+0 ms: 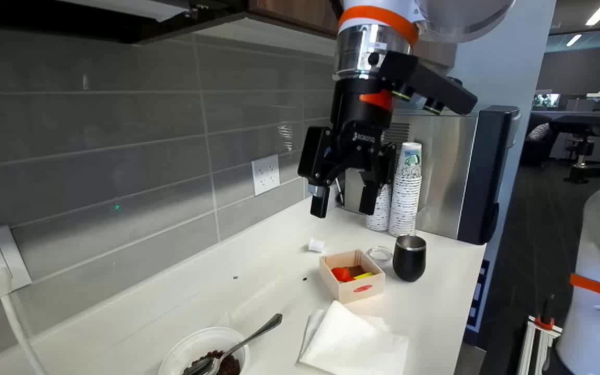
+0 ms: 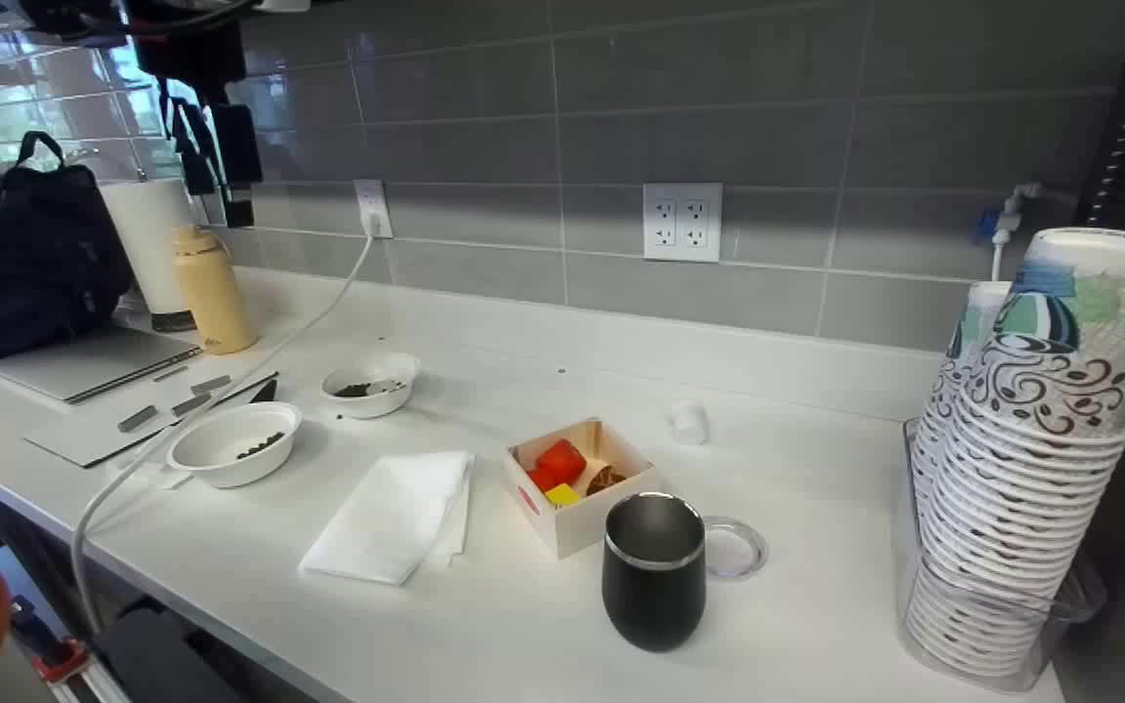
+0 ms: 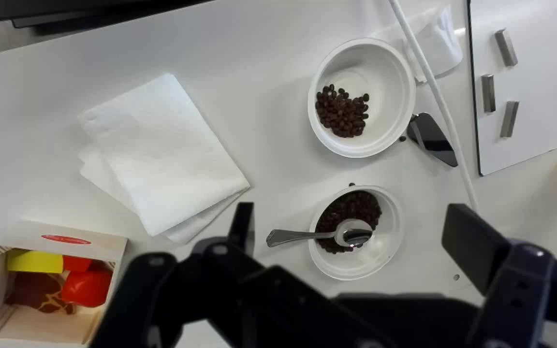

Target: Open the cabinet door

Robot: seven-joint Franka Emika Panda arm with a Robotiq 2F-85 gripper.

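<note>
Though cut off above, cabinet door (image 1: 296,12) shows | arm (image 1: 365,49) hides part | gripper (image 1: 344,202) spread wide

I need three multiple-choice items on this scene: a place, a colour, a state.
1. Where does the spoon rest? A) on the napkins B) in a white bowl C) in the wooden box
2. What colour is the tumbler? A) black B) yellow C) orange
3. The gripper is: A) shut on the spoon B) shut and empty C) open

1 B: the wrist view shows its head inside the rim.
2 A: both exterior views show its black body.
3 C: its fingers stand apart.
</note>
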